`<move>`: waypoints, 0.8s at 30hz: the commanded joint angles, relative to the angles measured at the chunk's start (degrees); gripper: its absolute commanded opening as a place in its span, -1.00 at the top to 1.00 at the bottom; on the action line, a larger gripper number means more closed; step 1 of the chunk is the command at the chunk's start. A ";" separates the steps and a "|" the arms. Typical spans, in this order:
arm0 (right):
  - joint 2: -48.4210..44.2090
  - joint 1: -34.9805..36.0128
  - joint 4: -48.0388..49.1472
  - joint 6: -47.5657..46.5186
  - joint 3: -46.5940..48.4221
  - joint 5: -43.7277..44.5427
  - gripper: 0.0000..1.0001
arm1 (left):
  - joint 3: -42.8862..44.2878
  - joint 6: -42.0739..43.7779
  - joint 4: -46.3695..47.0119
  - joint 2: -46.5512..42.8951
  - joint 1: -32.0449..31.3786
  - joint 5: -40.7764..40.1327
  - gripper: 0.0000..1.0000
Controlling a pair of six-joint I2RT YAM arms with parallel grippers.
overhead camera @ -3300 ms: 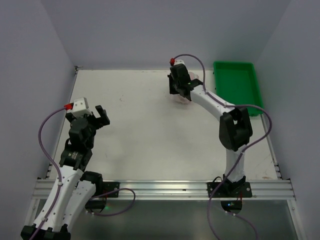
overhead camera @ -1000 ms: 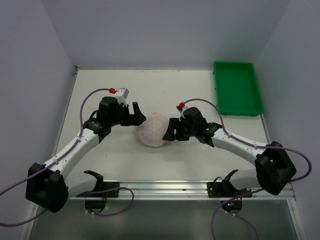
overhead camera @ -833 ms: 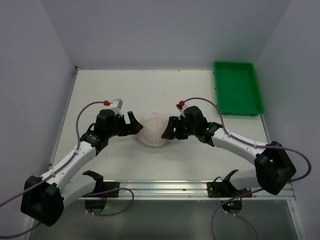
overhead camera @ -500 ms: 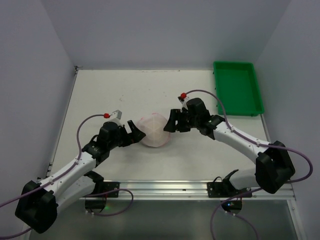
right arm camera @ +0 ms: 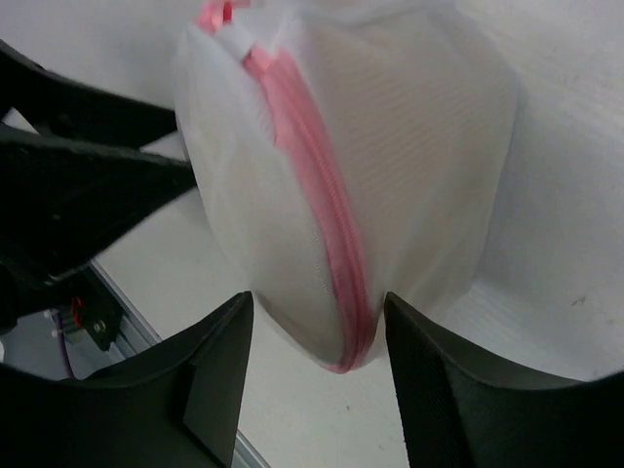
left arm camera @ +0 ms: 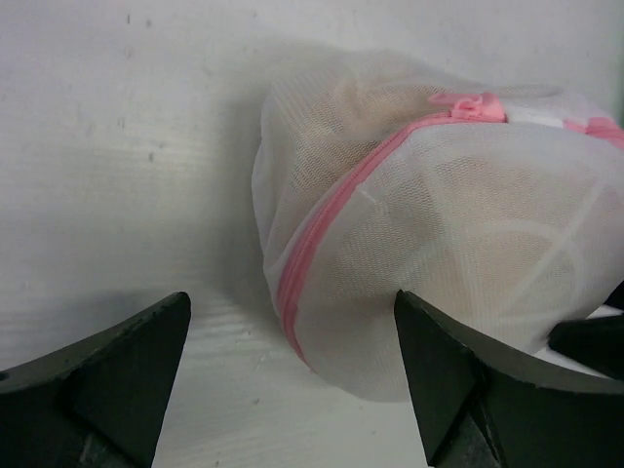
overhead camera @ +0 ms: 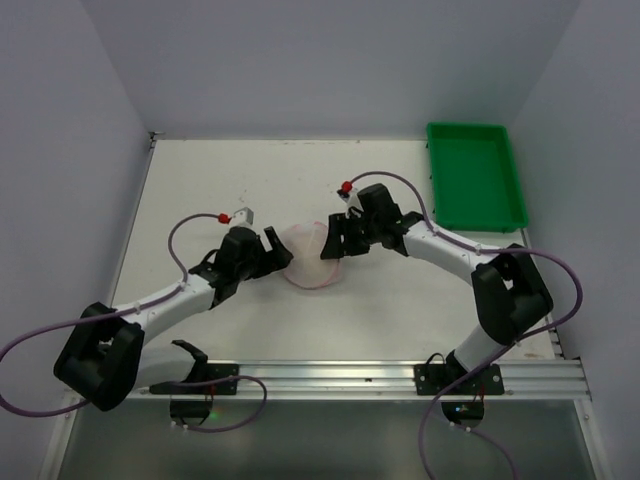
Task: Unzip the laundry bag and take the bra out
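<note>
The laundry bag, white mesh with a pink zip band, stands on edge at the table's middle. The bra shows only as a beige shape through the mesh. My right gripper comes in from the right, half open and closing on the bag's right side, with both fingertips against the mesh. My left gripper is open on the bag's left side. In the left wrist view its right finger touches the bag and its left finger stands apart. The pink zip pull sits at the bag's top.
A green tray lies at the back right of the table. Grey walls close in the left, back and right sides. The metal rail runs along the near edge.
The left gripper has slid in low against the bag's left side. The right gripper has shifted a little towards the back and left, and the bag stands more on edge.
</note>
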 commanded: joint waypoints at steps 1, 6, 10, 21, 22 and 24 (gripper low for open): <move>-3.83 0.54 1.93 -0.40 -4.61 -5.54 -0.13 | 7.32 6.03 2.50 2.21 -0.04 -5.76 -0.78; -5.25 5.09 5.10 3.03 -9.19 -7.76 0.00 | 12.87 13.14 3.38 6.08 0.49 -6.12 -0.83; -4.20 10.37 7.82 7.42 -8.76 -8.64 0.01 | 14.99 13.86 3.82 7.41 1.11 -4.80 -0.90; -19.64 10.57 -2.10 4.80 -6.55 4.62 -0.20 | 5.69 6.04 -3.48 -9.38 1.54 -4.80 -1.00; -20.71 9.86 -2.36 4.80 -6.55 4.72 -0.28 | 4.89 5.78 -2.95 -9.47 1.72 -4.54 -1.00; -22.38 7.15 -2.54 4.71 -6.82 3.68 -0.36 | 3.66 5.86 0.36 -8.59 2.07 -2.79 -1.00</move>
